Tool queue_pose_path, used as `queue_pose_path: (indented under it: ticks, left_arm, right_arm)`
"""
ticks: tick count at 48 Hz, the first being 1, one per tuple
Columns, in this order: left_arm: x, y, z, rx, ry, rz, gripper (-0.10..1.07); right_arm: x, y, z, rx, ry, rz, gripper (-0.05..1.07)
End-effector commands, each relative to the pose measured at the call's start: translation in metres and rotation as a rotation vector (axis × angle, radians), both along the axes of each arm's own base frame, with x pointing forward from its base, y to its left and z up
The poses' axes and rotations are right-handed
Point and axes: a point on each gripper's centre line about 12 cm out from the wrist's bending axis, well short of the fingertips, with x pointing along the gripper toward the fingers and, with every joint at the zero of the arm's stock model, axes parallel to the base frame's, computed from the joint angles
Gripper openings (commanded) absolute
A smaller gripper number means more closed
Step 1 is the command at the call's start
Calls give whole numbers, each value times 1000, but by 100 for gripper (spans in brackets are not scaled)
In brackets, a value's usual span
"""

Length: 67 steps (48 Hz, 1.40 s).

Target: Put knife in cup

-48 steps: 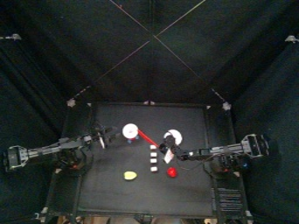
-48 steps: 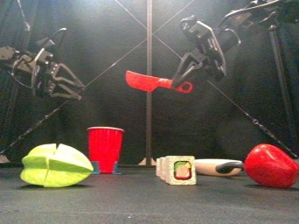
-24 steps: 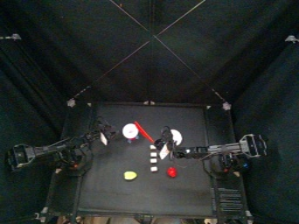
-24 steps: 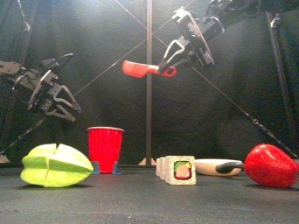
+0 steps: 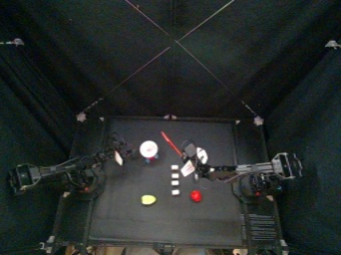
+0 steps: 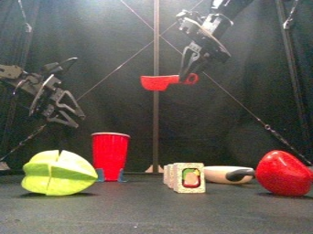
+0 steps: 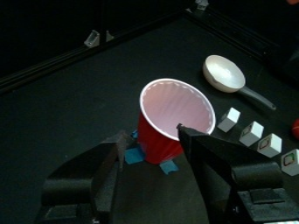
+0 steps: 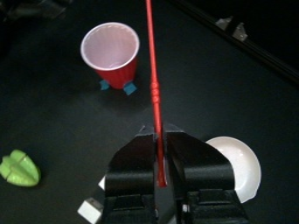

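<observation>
Tabletop (image 6: 146, 215) things stand nearest in the front view: a green fruit (image 6: 59, 173) beside the cup (image 6: 110, 155), then a small block (image 6: 185, 177), a white pan (image 6: 228, 173) and a red fruit (image 6: 283, 173) farther from the cup on its other side. The cup stands upright on the tabletop, mouth open and whitish inside, with nothing in it yet.

Behind and beside the cup, the left end effector (image 7: 163, 166) hangs with its jaws spread wide and empty, the cup just ahead of them.

Higher and farther back, the right end effector (image 6: 196, 66) is clamped narrowly on the knife (image 6: 160, 81), gripping one end. The knife is in the air, well above the cup and off to the side toward the pan; from the right wrist view its thin red edge points out past the cup's rim.

Transport looks like the step in hand: knife gripped and lifted, not yet over the cup. Next, I judge, the free end must be brought directly over the mouth, tipped downward, lowered inside, then released. The left end effector could steady the cup, though it looks taped down.
</observation>
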Motion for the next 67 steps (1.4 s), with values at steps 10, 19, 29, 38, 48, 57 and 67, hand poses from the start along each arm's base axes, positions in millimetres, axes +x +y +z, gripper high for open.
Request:
queue_pose_path:
  ticks: [10,19,29,38,48,57,67]
  left_arm:
    - [3,3,5,11,-15,3,86]
    - [2,2,5,8,-15,5,86]
    - [-5,11,3,7,-14,55,86]
    - [-14,15,-5,-12,3,96,86]
    - [-15,15,-4,-12,-3,101,86]
    - [-15,15,-4,-13,1,100,86]
    - [-16,14,-5,-14,3,100,86]
  right_arm:
    - [7,-9,62,82,-68,150,28]
    - [13,-18,82,165,-11,251,28]
    - [28,-41,74,269,115,332,28]
    - [47,-59,50,373,225,394,28]
    - [65,-81,29,498,332,429,28]
    - [77,-101,25,561,407,415,28]
    - [94,-109,31,579,458,432,28]
